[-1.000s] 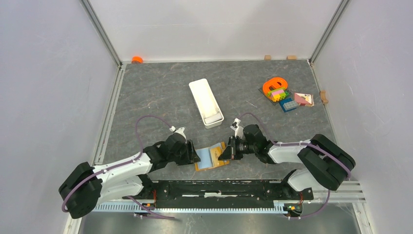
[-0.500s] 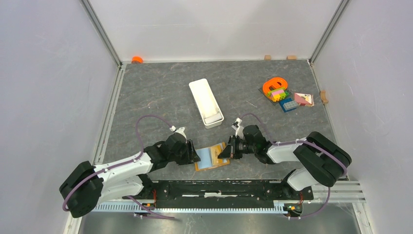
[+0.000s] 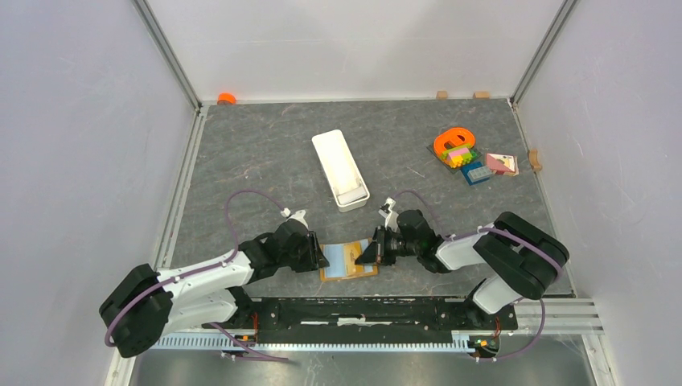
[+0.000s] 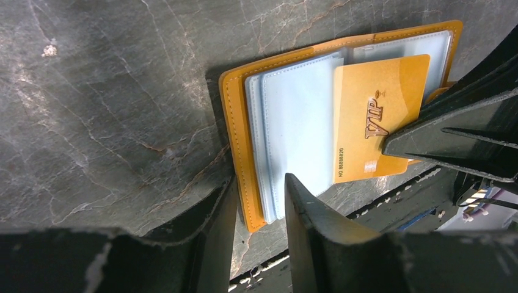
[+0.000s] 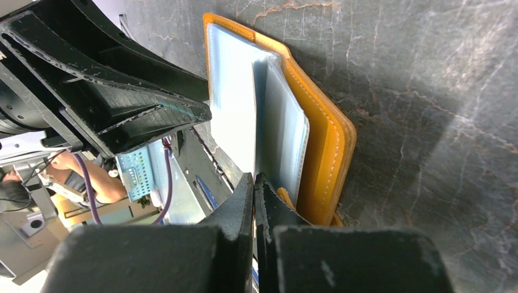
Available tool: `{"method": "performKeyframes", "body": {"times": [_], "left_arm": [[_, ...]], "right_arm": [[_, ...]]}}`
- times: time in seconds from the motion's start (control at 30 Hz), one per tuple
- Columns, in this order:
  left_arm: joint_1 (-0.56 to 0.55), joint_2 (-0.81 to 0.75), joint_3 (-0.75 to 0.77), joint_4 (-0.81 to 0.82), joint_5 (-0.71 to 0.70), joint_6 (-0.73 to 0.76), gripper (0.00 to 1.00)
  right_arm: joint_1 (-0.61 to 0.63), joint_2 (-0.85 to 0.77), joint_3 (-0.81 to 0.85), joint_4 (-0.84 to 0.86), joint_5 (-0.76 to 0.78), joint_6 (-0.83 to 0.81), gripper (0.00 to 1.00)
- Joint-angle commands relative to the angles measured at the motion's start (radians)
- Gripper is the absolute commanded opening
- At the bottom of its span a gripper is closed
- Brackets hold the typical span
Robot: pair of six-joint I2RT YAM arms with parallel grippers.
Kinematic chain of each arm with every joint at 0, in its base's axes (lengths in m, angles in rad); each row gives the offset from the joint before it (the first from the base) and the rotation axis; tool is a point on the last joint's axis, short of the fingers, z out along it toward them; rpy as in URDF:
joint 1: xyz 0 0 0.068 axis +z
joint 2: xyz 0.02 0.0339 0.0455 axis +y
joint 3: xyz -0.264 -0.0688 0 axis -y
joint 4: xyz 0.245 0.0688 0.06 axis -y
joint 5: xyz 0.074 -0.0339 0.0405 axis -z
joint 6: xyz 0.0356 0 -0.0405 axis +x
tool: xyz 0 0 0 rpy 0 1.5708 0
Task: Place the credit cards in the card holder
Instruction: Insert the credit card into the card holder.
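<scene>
The card holder (image 3: 344, 264) lies open on the table near the front edge, orange-tan with pale blue-grey pockets (image 4: 299, 122). It also shows in the right wrist view (image 5: 327, 146). A gold "VIP" credit card (image 4: 375, 116) is held tilted up over its right half; I cannot tell whether it is inside a sleeve. My right gripper (image 3: 369, 252) is shut on the card's right edge; its fingers (image 4: 452, 134) show in the left wrist view and press together in its own view (image 5: 253, 183). My left gripper (image 4: 259, 183) is at the holder's left edge (image 3: 318, 256), jaws a narrow gap apart over its near corner, gripping nothing.
A long white tray (image 3: 340, 169) stands behind the holder. Coloured toy bricks with an orange ring (image 3: 457, 149) and a pink piece (image 3: 500, 163) lie at the back right. An orange cap (image 3: 226, 98) sits in the far left corner. The black base rail (image 3: 362, 310) runs just in front.
My right gripper has moved slightly left with the gold card, which still covers part of the holder's pockets. The left gripper has stayed at the holder's left edge.
</scene>
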Motion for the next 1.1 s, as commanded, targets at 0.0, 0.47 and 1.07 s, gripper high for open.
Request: {"method": "performKeyframes", "body": {"times": [0.0,0.47,1.07], "left_arm": [[-0.006,0.01,-0.014,-0.007,0.002,0.002,0.4],[-0.007,-0.008,-0.026,0.01,0.016,-0.001,0.38],[-0.007,-0.021,-0.049,0.015,0.013,-0.008,0.28]], "right_arm": [[0.017,0.014,-0.028,0.086,0.024,0.064,0.0],[0.064,0.086,-0.028,0.173,0.082,0.133,0.0],[0.101,0.09,-0.065,0.202,0.195,0.171,0.0]]}}
